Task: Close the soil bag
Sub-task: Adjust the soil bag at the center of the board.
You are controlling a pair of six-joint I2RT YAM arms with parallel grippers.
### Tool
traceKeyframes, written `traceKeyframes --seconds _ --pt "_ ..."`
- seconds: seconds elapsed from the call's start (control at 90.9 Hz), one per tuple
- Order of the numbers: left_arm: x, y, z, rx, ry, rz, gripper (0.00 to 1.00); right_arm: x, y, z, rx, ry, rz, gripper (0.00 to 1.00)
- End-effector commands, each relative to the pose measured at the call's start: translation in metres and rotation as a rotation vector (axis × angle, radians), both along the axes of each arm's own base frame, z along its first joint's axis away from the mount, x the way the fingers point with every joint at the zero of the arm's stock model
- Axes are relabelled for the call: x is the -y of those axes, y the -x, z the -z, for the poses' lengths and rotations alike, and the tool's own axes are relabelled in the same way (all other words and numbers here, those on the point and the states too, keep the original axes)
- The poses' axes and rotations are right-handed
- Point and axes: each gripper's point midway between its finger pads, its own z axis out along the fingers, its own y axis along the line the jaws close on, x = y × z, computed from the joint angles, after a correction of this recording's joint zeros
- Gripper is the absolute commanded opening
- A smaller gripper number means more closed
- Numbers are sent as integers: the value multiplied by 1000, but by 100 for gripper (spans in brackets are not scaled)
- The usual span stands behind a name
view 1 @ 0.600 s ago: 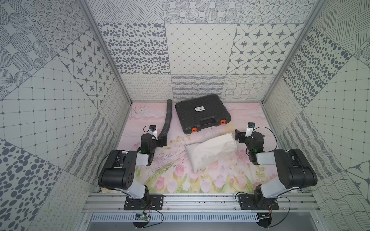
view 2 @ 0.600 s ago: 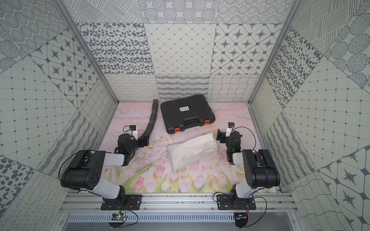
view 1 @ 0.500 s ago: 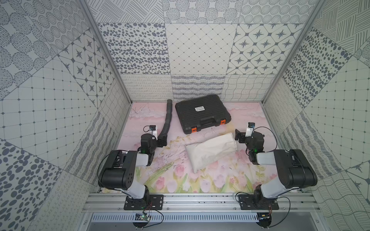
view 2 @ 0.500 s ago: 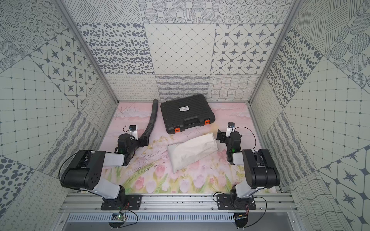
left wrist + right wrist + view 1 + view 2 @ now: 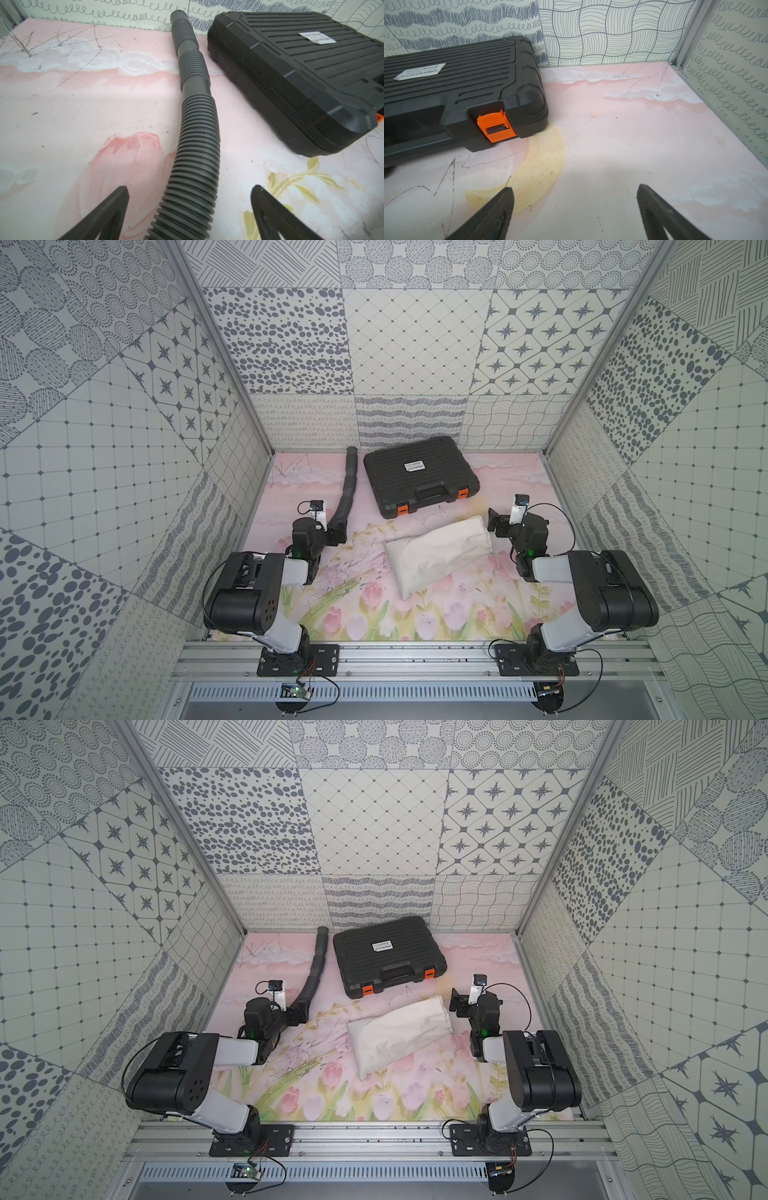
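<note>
Nothing has shifted since half a second ago: both arms sit as they did, and the sack lies where it lay. The soft, off-white, pillow-shaped cloth soil bag point(image 5: 438, 556) lies slantwise in the middle of the pink flower-printed mat point(image 5: 374, 616). Its pleated neck end points toward the right arm and its blunt end toward the left arm. I cannot make out a cord from here.

Just beside that neck, not touching it, hangs the right gripper point(image 5: 496, 524). Its jaws are spread wide over bare mat, with nothing between them in the wrist view. Across the mat, well apart from the bag, the left gripper point(image 5: 337, 533) is spread just as wide. Its fingers sit either side of a black corrugated hose point(image 5: 349, 489); whether they touch it I cannot tell. Behind the bag, near but apart from it, sits the black ribbed plastic case point(image 5: 419, 477), its orange latches down.

To my eye the closing has not begun, and neither arm is reaching toward the bag. The next move calls for the right gripper to turn onto the neck and find the drawstring. The left should come across to pin the body, so a pull gathers the mouth rather than dragging the whole sack.
</note>
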Motion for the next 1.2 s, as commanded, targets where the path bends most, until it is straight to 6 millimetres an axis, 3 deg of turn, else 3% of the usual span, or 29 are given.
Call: traceKeyframes --seconds 0.0,0.143,0.209,0.341,0.451,0.616,0.847,0.979,1.188 --pt "1 -5 -7 35 -17 5 96 0 -3 -8 36 -7 -1 97" --pt "-1 -5 -11 31 -17 -4 96 16 -3 -16 30 -21 91 97" --pt "-8 -4 -21 14 -18 -49 96 20 -3 -32 39 -23 111 97" --pt "-24 1 -34 -121 36 -183 96 33 1 -47 -81 -99 225 97" --pt "-25 14 -47 -236 96 -230 96 42 11 -67 -216 -150 318 97" --pt "-24 28 -67 -338 287 -360 96 17 28 -89 -363 -220 172 97" --pt "31 43 -95 -566 420 -197 96 -38 63 -127 -463 -410 -81 97" --pt "60 60 -115 -585 443 -59 96 -63 83 -134 -513 -481 -192 97" --pt "88 98 -125 -671 528 72 96 -87 104 -140 -621 -504 -293 97"
